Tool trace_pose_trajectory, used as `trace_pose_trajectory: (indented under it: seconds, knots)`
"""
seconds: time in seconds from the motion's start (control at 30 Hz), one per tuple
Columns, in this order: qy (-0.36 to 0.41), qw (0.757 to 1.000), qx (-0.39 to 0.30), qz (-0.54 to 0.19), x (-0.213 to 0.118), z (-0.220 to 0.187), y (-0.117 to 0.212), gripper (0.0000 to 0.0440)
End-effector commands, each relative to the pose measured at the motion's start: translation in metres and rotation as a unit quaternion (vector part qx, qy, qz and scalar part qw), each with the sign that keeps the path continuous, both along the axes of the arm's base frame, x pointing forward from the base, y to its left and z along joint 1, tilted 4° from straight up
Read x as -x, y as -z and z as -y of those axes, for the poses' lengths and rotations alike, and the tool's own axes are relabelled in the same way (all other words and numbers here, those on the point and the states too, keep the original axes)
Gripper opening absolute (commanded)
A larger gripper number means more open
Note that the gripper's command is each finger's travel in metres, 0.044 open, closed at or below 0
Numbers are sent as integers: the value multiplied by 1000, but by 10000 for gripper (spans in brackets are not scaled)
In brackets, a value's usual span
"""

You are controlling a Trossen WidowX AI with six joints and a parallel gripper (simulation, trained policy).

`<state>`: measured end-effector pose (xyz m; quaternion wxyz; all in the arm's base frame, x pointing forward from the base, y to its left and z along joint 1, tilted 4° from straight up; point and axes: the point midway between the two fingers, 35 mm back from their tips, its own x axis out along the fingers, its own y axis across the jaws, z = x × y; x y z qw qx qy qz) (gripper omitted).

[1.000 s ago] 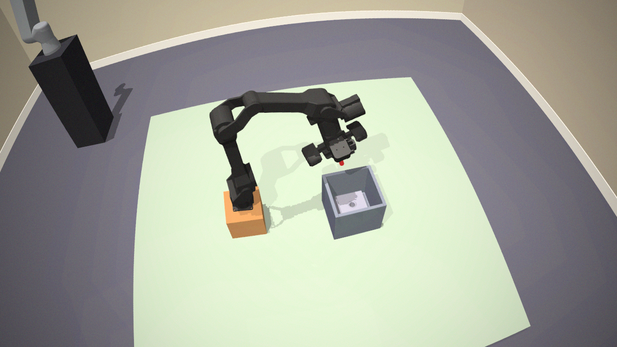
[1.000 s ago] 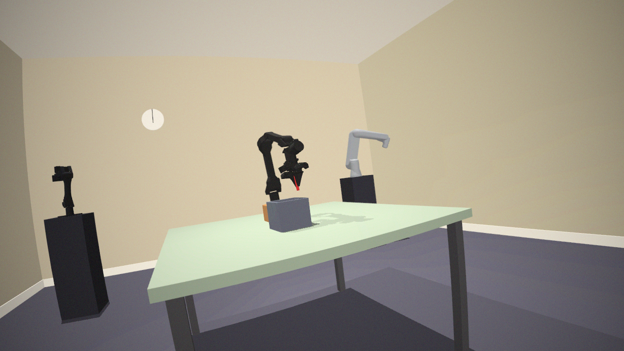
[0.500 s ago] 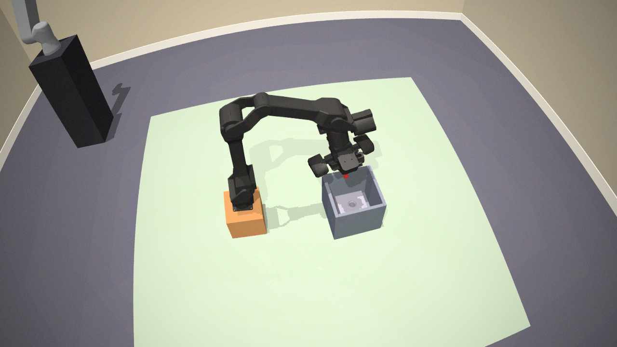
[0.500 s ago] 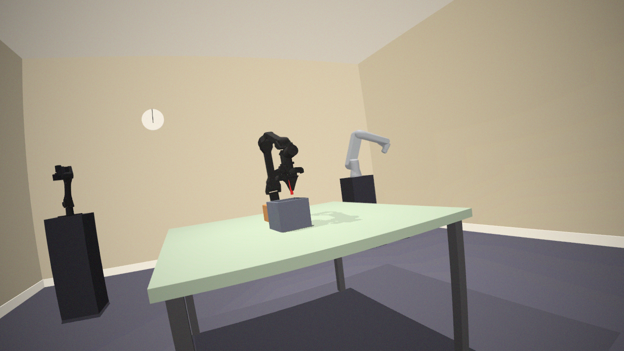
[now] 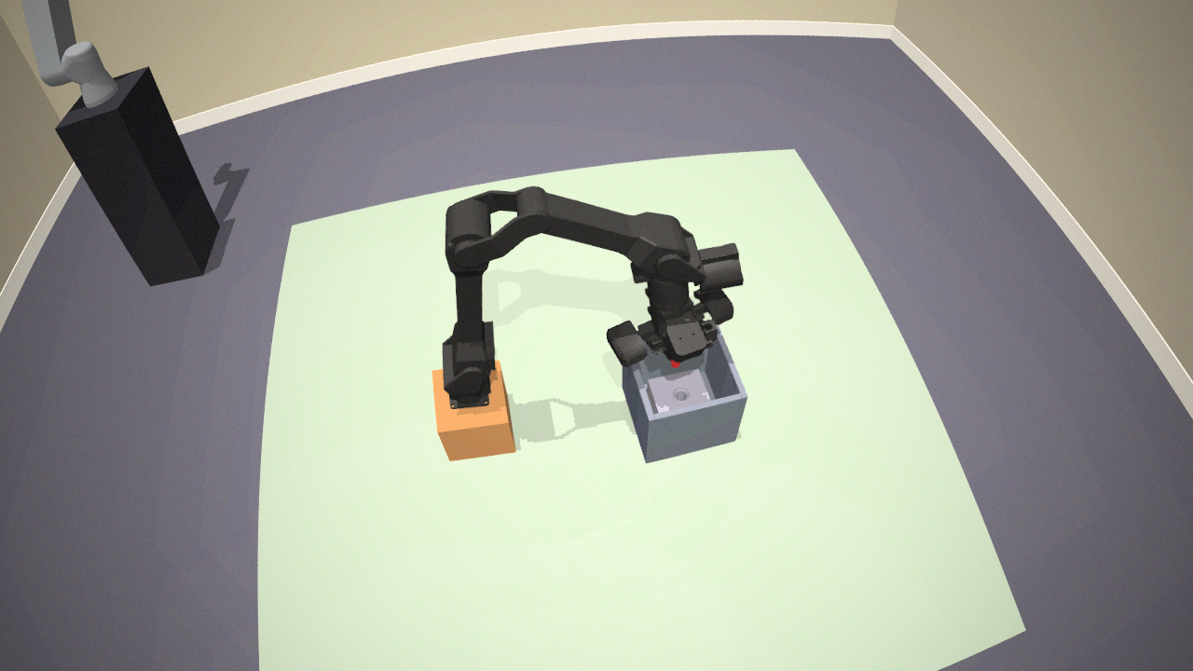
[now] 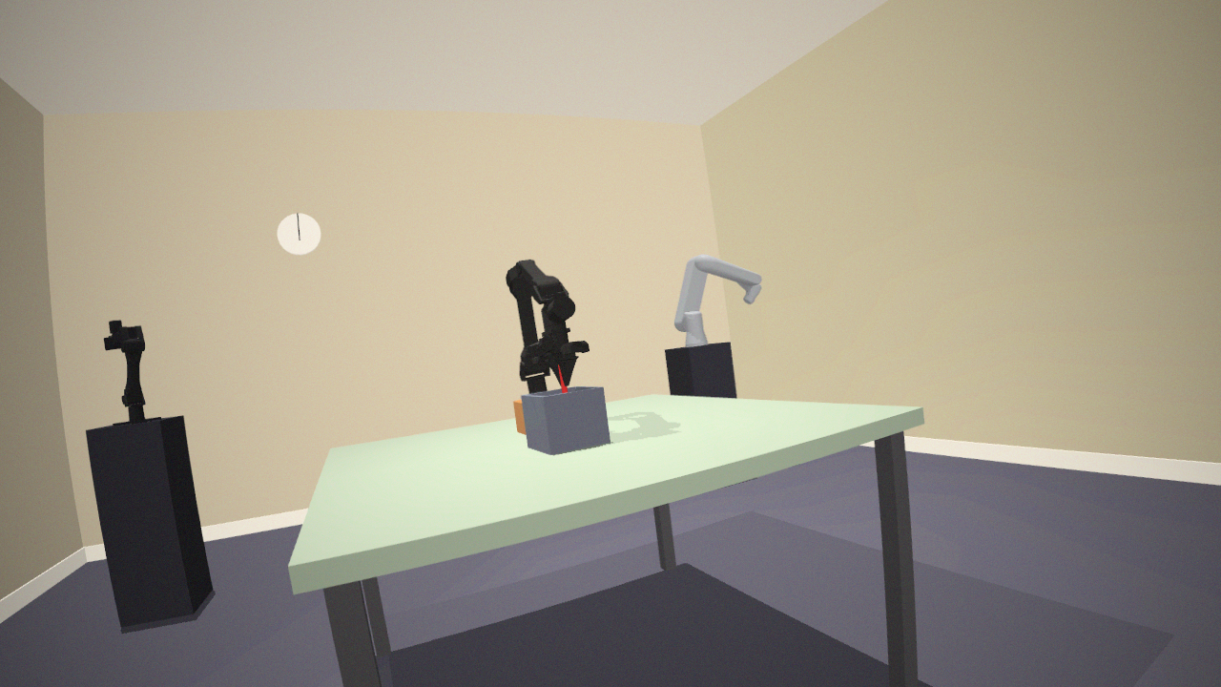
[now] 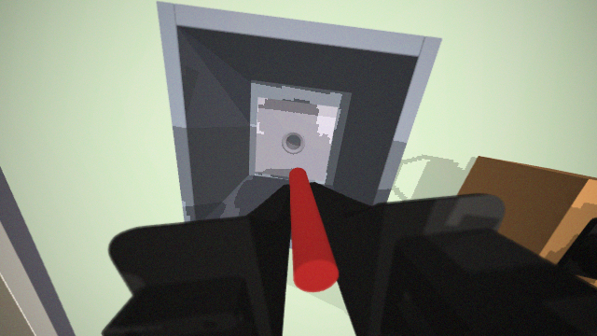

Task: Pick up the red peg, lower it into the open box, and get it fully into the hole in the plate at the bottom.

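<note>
We have the tool (image 5: 677,357) (image 6: 565,384) (image 7: 299,189) clamped on the red peg (image 5: 676,363) (image 6: 562,380) (image 7: 310,233).
It hangs at the box (image 5: 692,438) (image 6: 567,423) (image 7: 298,29), inward from the tabletop's (image 5: 583,567) (image 6: 478,495) (image 7: 504,75) edges.

The jaws (image 5: 677,357) (image 6: 564,384) have come down with the red peg (image 5: 676,363) (image 6: 561,380) (image 7: 312,238). The peg's lower end, earlier seen above the blue-grey open box (image 5: 692,430) (image 6: 568,421) (image 7: 298,24) in the exterior view, now reaches its rim line. The pale grey background arm (image 5: 83,71) (image 6: 692,290) has dipped its outer end.
</note>
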<state>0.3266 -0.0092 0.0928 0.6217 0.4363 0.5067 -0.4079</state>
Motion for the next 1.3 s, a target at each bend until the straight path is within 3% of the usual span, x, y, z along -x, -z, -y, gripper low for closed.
trace_pose_trajectory:
  seconds: [0.0,0.83,0.93,1.1,1.23,1.27]
  knots:
    - [-4,1000,-6,-10,-1,3,13,0]
    - [-36,999,-12,-29,-17,19,66,1]
    - [-40,999,-10,-35,-18,21,70,26]
    - [-47,998,-10,-48,-17,21,77,114]
    - [-46,997,-32,-56,-15,15,77,121]
    - [-45,997,-36,-56,-17,15,76,141]
